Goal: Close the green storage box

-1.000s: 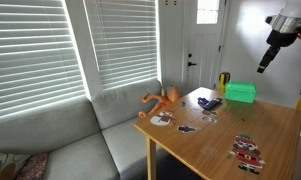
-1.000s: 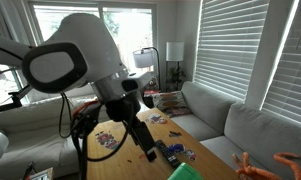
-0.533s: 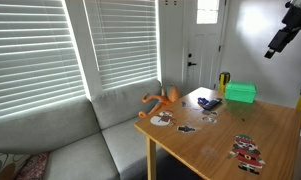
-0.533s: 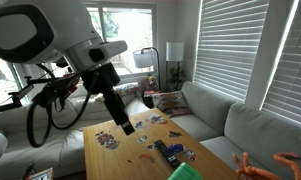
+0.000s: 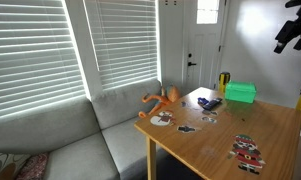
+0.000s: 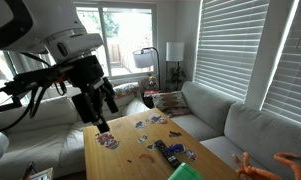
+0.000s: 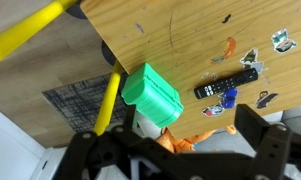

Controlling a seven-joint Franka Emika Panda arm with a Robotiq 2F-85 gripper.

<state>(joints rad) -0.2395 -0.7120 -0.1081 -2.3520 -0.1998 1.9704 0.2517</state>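
The green storage box (image 5: 240, 93) sits at the far edge of the wooden table (image 5: 220, 135); only its top shows at the bottom edge of an exterior view (image 6: 190, 173). In the wrist view the green storage box (image 7: 152, 95) lies near the table's corner, and its lid looks up. My gripper (image 7: 180, 150) is open and empty, high above the table and well away from the box. It shows in both exterior views (image 5: 287, 35) (image 6: 98, 112).
A black remote (image 7: 227, 84), a blue item (image 5: 207, 102) and several stickers (image 5: 247, 150) lie on the table; an orange toy figure lies on the sofa. A yellow upright object (image 5: 224, 81) stands beside the box. A grey sofa (image 5: 70, 150) adjoins the table.
My arm has lifted up and away from the table, carrying the open gripper farther from the box. Nothing on the table has moved.
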